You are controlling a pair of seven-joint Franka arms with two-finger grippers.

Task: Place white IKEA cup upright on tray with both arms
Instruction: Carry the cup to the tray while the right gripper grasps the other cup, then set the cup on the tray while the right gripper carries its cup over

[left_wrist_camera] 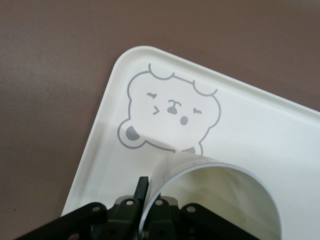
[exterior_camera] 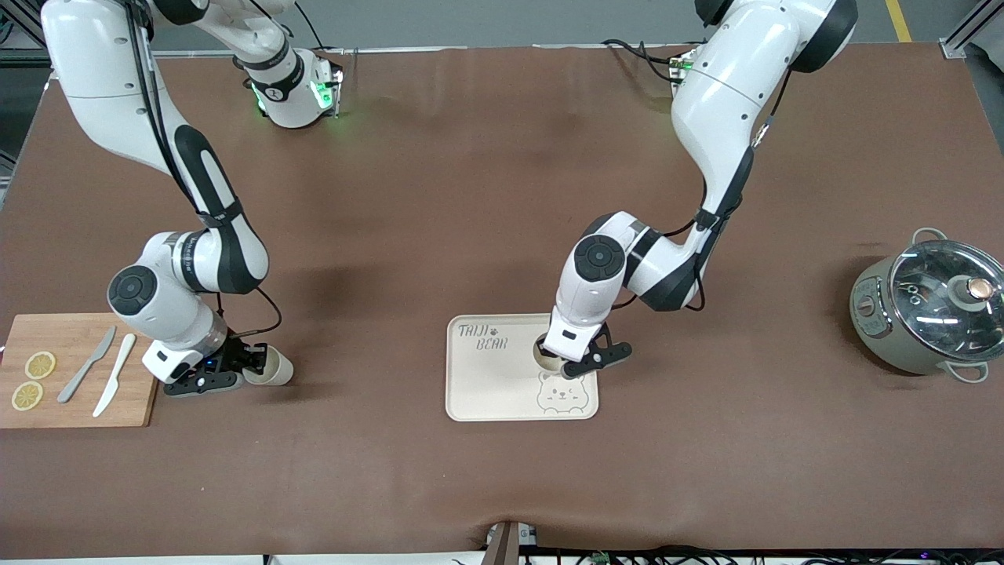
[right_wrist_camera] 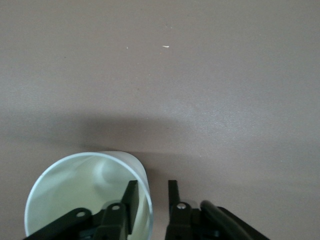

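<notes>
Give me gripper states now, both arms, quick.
Left gripper: shut on the rim of the cup on the tray.
Right gripper: straddling the rim of the cup beside the cutting board, not yet clamped.

The right tool (right_wrist_camera: 151,197) straddles a white cup's (right_wrist_camera: 75,195) rim over the brown table (right_wrist_camera: 200,75).

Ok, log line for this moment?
left hand shut on cup rim, on tray | right hand open around second cup rim, beside cutting board
</notes>
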